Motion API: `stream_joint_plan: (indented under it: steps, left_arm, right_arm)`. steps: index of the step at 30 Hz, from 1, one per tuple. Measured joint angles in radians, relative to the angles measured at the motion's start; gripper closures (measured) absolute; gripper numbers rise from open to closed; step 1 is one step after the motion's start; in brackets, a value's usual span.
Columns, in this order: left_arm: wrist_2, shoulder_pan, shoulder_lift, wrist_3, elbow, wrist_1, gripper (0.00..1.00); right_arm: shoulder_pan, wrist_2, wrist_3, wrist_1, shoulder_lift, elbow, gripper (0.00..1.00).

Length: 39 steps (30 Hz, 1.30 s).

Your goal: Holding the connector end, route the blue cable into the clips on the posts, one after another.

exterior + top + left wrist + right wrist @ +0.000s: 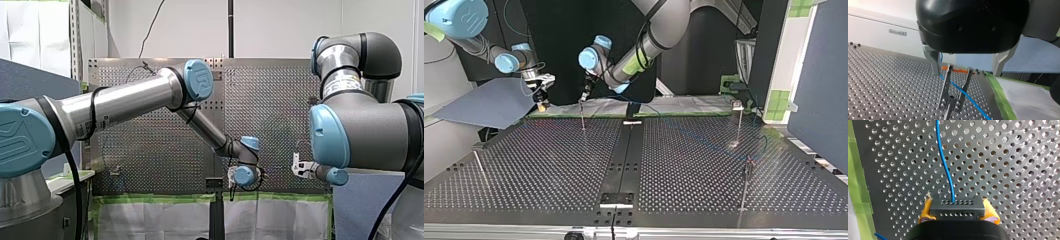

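Thin blue cable (pixel 944 162) plugs into black connector (pixel 957 208), which is pinched between the right gripper (pixel 958 213) yellow pads. Cable runs ahead over perforated table (pixel 1010 170). Left wrist view: cable passes the clip (pixel 953 87) prongs, seated or not unclear, under left gripper (pixel 966 68), fingers spread. Top view: right gripper at table's 10 o'clock, left at 11, over a post (pixel 582 117). Green tape (pixel 855 182) edges table.

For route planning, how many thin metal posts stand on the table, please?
4 thin metal posts, top view: back left, back right, front right, front left. Others may be hidden.
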Motion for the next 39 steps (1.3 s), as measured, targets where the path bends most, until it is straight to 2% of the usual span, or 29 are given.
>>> stream_joint_plan:
  steps: [4,10,16,28,39]
  left_arm:
    - [-0.022,-0.009,0.017,0.004,-0.002,-0.010,0.00]
    - [-0.054,-0.024,0.076,0.007,-0.050,-0.009,0.00]
    - [-0.074,-0.042,0.140,0.007,-0.114,0.041,0.00]
    - [-0.103,-0.075,0.271,0.003,-0.245,0.171,0.00]
    - [-0.095,-0.072,0.385,-0.071,-0.358,0.228,0.00]
  right_arm:
    - [0.000,0.000,0.005,0.000,0.000,-0.001,1.00]
    - [0.000,-0.006,0.019,0.000,0.000,-0.008,1.00]
    - [0.002,-0.029,0.026,0.000,0.000,-0.010,1.00]
    - [0.008,-0.032,0.027,0.001,0.000,-0.010,1.00]
    - [0.010,-0.031,0.018,0.009,0.000,-0.010,1.00]
